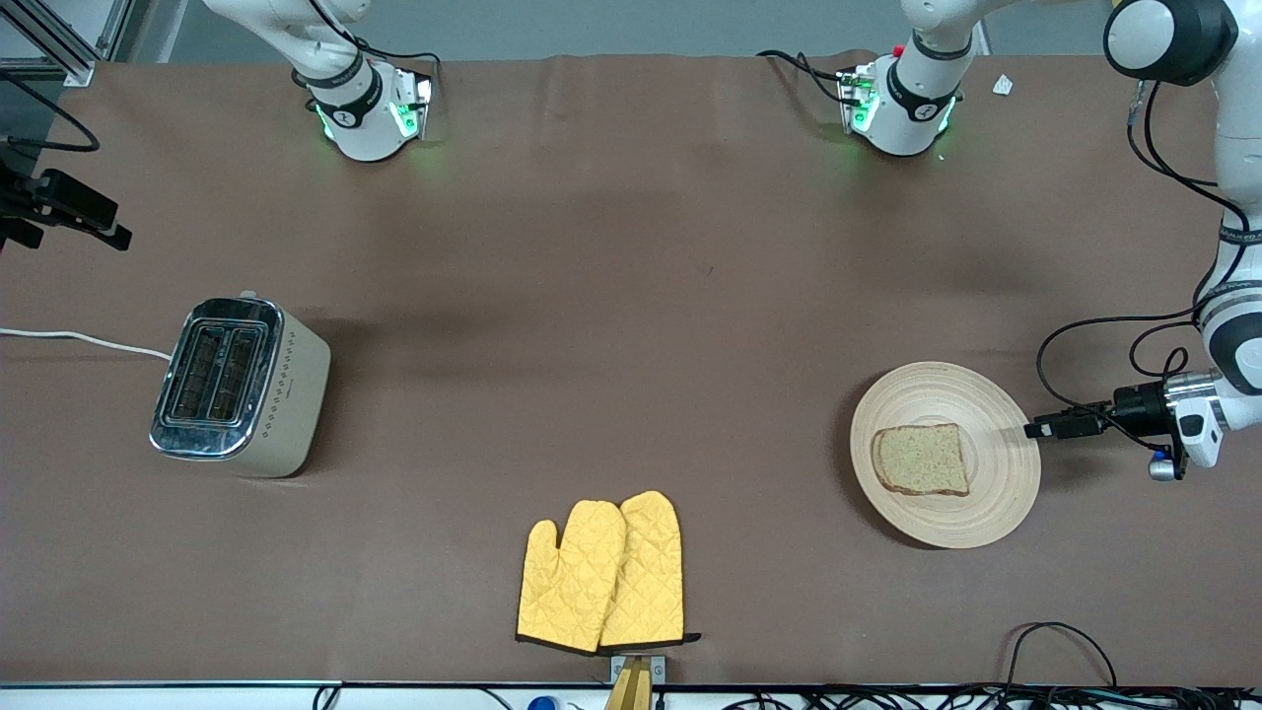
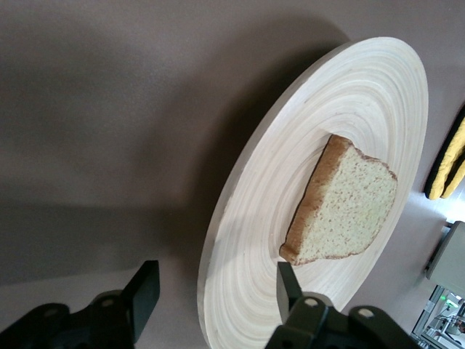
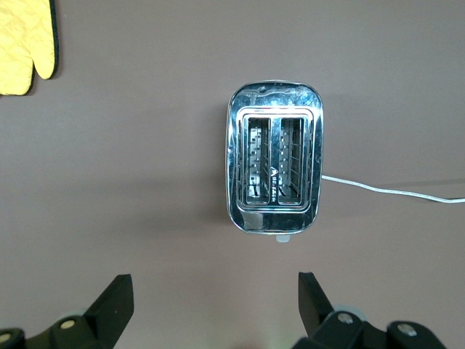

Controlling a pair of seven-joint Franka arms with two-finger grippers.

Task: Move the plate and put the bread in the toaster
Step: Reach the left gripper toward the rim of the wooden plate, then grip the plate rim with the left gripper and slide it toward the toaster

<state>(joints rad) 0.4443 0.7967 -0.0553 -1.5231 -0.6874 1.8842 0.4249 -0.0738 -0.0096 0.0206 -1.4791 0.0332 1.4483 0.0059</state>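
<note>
The wooden plate (image 1: 996, 493) lies toward the left arm's end of the table with the bread (image 1: 923, 460) flat on it. My left gripper (image 1: 1037, 429) is low at the plate's rim. In the left wrist view it (image 2: 216, 280) is open. One finger is over the plate (image 2: 254, 291) next to the bread (image 2: 349, 207), and the other is outside the rim. The toaster (image 1: 240, 388) stands toward the right arm's end, slots empty. My right gripper (image 3: 216, 285) is open and empty, high above the table beside the toaster (image 3: 275, 169).
A pair of yellow oven mitts (image 1: 603, 572) lies near the table's front edge, midway between toaster and plate. The toaster's white cord (image 1: 79, 340) runs off the table's end. Black cables (image 1: 1094, 335) hang by the left arm.
</note>
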